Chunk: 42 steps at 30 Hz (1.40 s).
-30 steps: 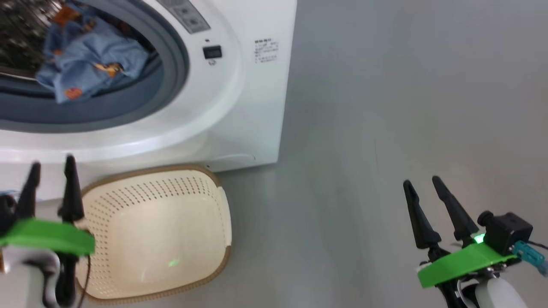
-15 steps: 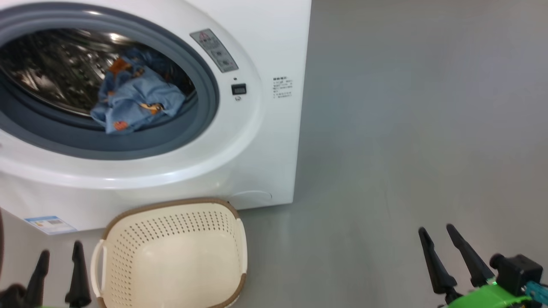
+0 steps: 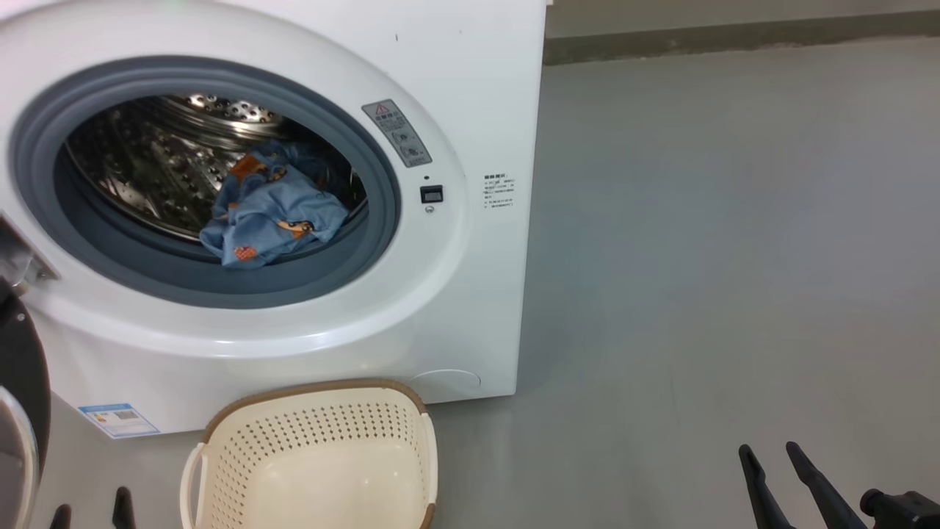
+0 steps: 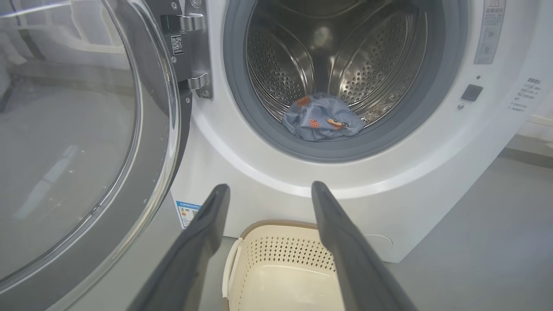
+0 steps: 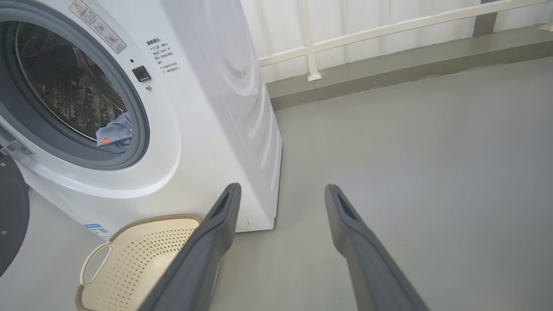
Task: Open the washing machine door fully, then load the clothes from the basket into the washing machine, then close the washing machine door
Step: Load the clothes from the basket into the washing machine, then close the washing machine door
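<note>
The white washing machine stands with its washing machine door swung wide to the left on its hinge. The blue printed clothes lie bunched at the front of the steel drum; these clothes rest just behind the grey gasket. On the floor before the machine sits the cream basket, with nothing inside it. My left gripper is open at the lower left, beside the basket. My right gripper is open at the lower right, over bare floor. Both hold nothing.
Grey floor stretches to the right of the machine. A low grey kerb with a white railing runs along the back. The open door's black rim juts out at the far left, near my left gripper.
The head camera has tilted up, so the far kerb has come into the picture and both grippers sit lower in it. Both grippers stay open.
</note>
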{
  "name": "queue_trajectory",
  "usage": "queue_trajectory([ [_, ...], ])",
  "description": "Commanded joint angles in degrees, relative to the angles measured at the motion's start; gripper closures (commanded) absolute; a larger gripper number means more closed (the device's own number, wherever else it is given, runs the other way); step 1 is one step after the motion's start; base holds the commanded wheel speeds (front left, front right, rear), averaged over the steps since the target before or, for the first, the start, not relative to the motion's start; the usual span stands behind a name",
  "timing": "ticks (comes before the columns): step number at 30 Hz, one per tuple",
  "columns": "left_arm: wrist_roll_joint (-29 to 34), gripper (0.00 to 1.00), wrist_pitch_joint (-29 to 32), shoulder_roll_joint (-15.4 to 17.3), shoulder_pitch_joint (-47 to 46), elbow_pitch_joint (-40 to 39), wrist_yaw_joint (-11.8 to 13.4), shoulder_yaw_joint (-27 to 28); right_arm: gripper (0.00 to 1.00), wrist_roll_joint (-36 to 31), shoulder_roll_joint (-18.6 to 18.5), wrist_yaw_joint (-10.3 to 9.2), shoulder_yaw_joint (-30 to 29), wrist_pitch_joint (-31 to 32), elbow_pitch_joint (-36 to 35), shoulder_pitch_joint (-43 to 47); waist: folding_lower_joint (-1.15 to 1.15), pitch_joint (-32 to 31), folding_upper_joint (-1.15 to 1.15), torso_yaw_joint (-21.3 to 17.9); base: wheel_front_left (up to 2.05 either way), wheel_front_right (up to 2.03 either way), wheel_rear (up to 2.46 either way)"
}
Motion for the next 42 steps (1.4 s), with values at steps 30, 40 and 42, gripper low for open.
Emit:
queue_trajectory([
  [30, -0.4, 0.0, -0.4, 0.9, 0.4, -2.9, -0.1, 3.0, 0.0, 0.1, -1.0, 0.09, -0.1, -0.3, -2.0, 0.5, 0.0, -0.6, 0.0, 0.7, -0.12, 0.12, 0.0],
  [40, -0.8, 0.0, -0.4, 1.2, 0.5, -3.8, -0.1, 2.3, 0.0, 0.1, -1.0, 0.09, -0.2, -0.3, -2.2, 0.6, 0.0, -0.2, 0.0, 1.0, -1.4, 1.4, 0.0],
  [42, -0.9, 0.0, -0.4, 1.3, 0.4, -4.0, -0.1, 2.1, 0.0, 0.1, -0.9, 0.09, -0.3, -0.3, -2.3, 0.5, 0.0, -0.1, 0.0, 1.1, -1.07, 1.07, 0.0],
])
